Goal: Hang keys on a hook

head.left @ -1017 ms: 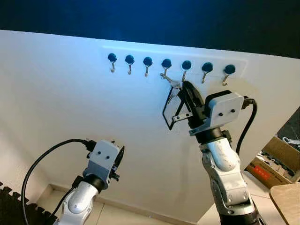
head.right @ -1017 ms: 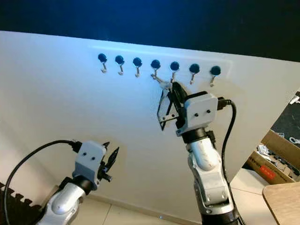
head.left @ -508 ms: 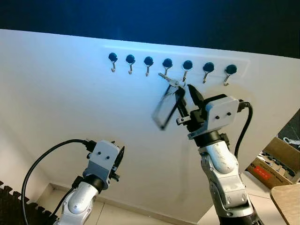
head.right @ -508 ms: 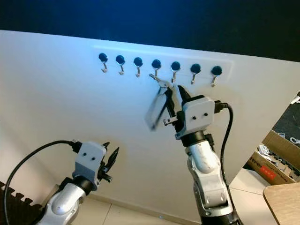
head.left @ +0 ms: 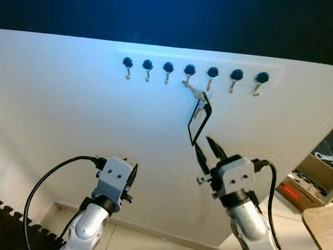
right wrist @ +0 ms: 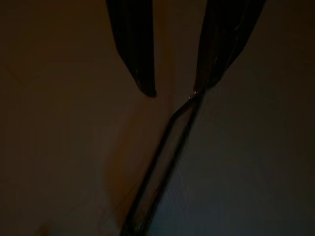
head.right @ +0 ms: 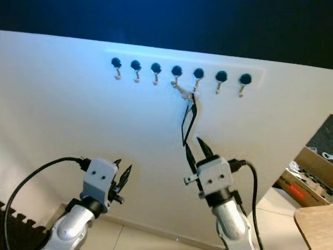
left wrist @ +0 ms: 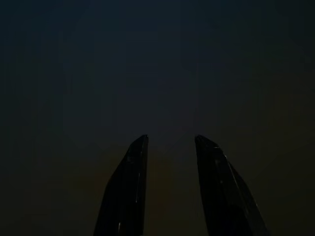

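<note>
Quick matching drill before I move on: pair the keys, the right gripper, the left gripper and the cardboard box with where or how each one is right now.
1. keys
2. right gripper
3. left gripper
4. cardboard box

a. low on the robot's left, near the wall
b. on the floor at far right
c. hanging from the fourth hook
d. open, just below the black loop

Pairs: 1-c, 2-d, 3-a, 4-b

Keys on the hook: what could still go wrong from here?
1. The keys hang from the fourth hook with the black strap dangling. The right end effector is open just below, and in the right wrist view one finger seems to touch the strap, so pulling away might drag it off.
2. Any swing could perhaps unseat the keys.
</note>
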Controlling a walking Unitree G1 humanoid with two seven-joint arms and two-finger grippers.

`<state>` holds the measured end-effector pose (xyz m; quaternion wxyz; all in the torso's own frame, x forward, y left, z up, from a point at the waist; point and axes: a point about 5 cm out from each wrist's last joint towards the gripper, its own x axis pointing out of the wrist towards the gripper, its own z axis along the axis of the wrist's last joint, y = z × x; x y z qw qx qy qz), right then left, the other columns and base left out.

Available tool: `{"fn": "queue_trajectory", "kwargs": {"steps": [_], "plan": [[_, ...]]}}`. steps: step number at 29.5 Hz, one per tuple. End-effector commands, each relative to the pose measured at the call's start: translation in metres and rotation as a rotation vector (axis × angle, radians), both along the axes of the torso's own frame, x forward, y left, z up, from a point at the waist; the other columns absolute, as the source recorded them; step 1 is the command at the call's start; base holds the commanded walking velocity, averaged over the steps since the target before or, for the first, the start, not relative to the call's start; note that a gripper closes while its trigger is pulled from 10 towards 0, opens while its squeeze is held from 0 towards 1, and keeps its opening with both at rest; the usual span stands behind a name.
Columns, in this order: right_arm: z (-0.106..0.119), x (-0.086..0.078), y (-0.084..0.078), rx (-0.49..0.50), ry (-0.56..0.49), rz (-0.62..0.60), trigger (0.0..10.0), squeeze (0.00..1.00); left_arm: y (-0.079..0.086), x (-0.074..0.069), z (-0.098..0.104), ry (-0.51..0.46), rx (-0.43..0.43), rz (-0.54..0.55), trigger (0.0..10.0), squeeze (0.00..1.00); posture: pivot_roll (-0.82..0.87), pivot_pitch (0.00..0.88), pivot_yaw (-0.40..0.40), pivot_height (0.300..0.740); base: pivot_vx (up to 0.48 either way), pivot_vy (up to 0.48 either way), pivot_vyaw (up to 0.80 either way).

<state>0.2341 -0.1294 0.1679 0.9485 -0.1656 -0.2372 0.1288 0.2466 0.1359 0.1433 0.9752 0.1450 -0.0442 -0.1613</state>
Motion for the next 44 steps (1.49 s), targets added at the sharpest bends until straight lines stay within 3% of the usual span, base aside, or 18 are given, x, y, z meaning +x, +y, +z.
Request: {"fn": "queue_trajectory", "kwargs": {"steps": [1, 6, 8, 10, 13, 14, 17, 19, 20, 21, 24, 28, 34, 44], "plan": [[-0.016, -0.007, -0.006, -0.042, 0.037, -0.033, 10.0, 0.0, 0.0, -0.002, -0.004, 0.015, 0.01, 0.002, 10.0, 0.0, 0.13, 0.135, -0.005, 0.74, 0.0, 0.0, 0.0], [-0.015, -0.003, -0.004, -0.024, 0.032, -0.038, 10.0, 0.0, -0.001, -0.001, -0.005, 0.02, 0.012, -0.013, 10.0, 0.0, 0.11, 0.134, 0.007, 0.74, 0.0, 0.0, 0.0], [-0.014, -0.001, 0.003, -0.012, 0.039, 0.0, 10.0, 0.0, -0.002, 0.0, -0.005, 0.02, 0.013, -0.017, 10.0, 0.0, 0.11, 0.133, 0.008, 0.74, 0.0, 0.0, 0.0], [-0.014, -0.003, 0.022, -0.01, 0.062, 0.123, 10.0, 0.0, -0.003, 0.001, -0.005, 0.019, 0.013, -0.02, 10.0, 0.0, 0.12, 0.131, 0.011, 0.74, 0.0, 0.0, 0.0], [-0.013, -0.004, 0.032, -0.011, 0.064, 0.185, 10.0, 0.0, -0.003, 0.001, -0.005, 0.018, 0.013, -0.02, 10.0, 0.0, 0.12, 0.128, 0.01, 0.74, 0.0, 0.0, 0.0], [-0.002, -0.003, 0.044, 0.008, 0.039, 0.247, 10.0, 0.0, -0.003, 0.002, -0.005, 0.017, 0.012, -0.019, 10.0, 0.0, 0.12, 0.127, 0.008, 0.74, 0.0, 0.0, 0.0], [0.009, -0.001, 0.053, 0.034, 0.012, 0.293, 10.0, 0.0, -0.003, 0.002, -0.005, 0.016, 0.012, -0.017, 10.0, 0.0, 0.13, 0.126, 0.007, 0.74, 0.0, 0.0, 0.0], [0.029, 0.007, 0.06, 0.123, -0.021, 0.331, 10.0, 0.0, -0.002, 0.001, -0.005, 0.015, 0.012, -0.012, 10.0, 0.0, 0.13, 0.123, 0.004, 0.74, 0.0, 0.0, 0.0], [0.029, 0.007, 0.06, 0.123, -0.021, 0.331, 10.0, 0.0, -0.002, 0.001, -0.005, 0.015, 0.012, -0.012, 10.0, 0.0, 0.13, 0.123, 0.004, 0.74, 0.0, 0.0, 0.0], [0.04, 0.016, 0.06, 0.224, -0.022, 0.327, 10.0, 0.0, -0.002, 0.001, -0.005, 0.015, 0.01, -0.009, 10.0, 0.0, 0.13, 0.123, 0.004, 0.74, 0.0, 0.0, 0.0], [0.044, 0.021, 0.059, 0.272, -0.022, 0.313, 10.0, 0.0, -0.003, 0.001, -0.005, 0.014, 0.01, -0.009, 10.0, 0.0, 0.14, 0.122, 0.004, 0.74, 0.0, 0.0, 0.0], [0.063, 0.045, 0.052, 0.443, -0.056, 0.199, 10.0, 0.0, -0.003, 0.002, -0.004, 0.012, 0.01, -0.006, 10.0, 0.0, 0.14, 0.118, 0.007, 0.74, 0.0, 0.0, 0.0], [0.068, 0.055, 0.046, 0.465, -0.065, 0.12, 10.0, 0.0, -0.002, 0.002, -0.004, 0.01, 0.01, -0.006, 10.0, 0.0, 0.14, 0.119, 0.01, 0.74, 0.0, 0.0, 0.0], [0.086, 0.063, 0.052, 0.48, -0.111, 0.183, 10.0, 0.0, -0.004, 0.002, -0.004, 0.01, 0.007, -0.008, 10.0, 0.0, 0.14, 0.119, 0.009, 0.74, 0.0, 0.0, 0.0]]}}
